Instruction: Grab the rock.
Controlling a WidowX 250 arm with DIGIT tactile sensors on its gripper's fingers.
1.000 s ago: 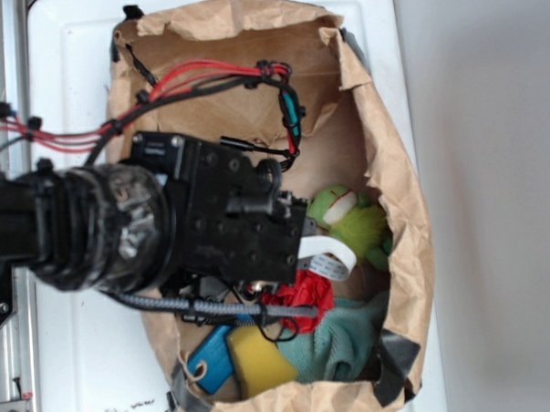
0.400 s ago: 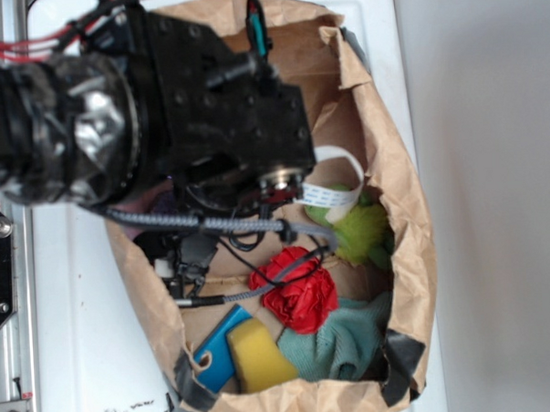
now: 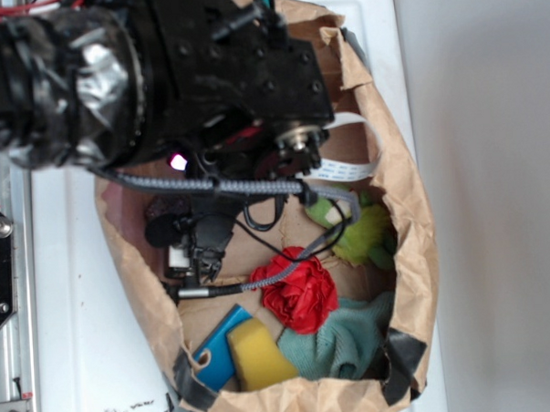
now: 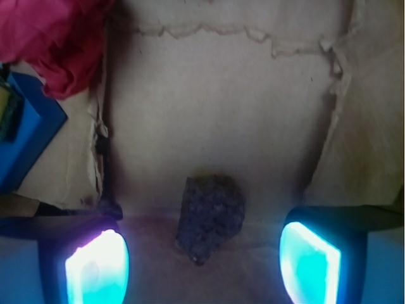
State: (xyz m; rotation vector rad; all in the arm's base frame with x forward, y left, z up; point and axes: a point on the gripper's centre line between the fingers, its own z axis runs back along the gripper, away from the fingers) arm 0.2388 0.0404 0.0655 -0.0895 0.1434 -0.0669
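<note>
I've got the gripper (image 4: 202,259) wide open and empty, straddling the rock (image 4: 210,216) on the bag floor (image 4: 240,114), so next I lower and close.

No text, label, brand, number or sign can be read anywhere in either view, neither on the paper bag (image 3: 400,246) nor on the arm's black housing (image 3: 223,71).
</note>
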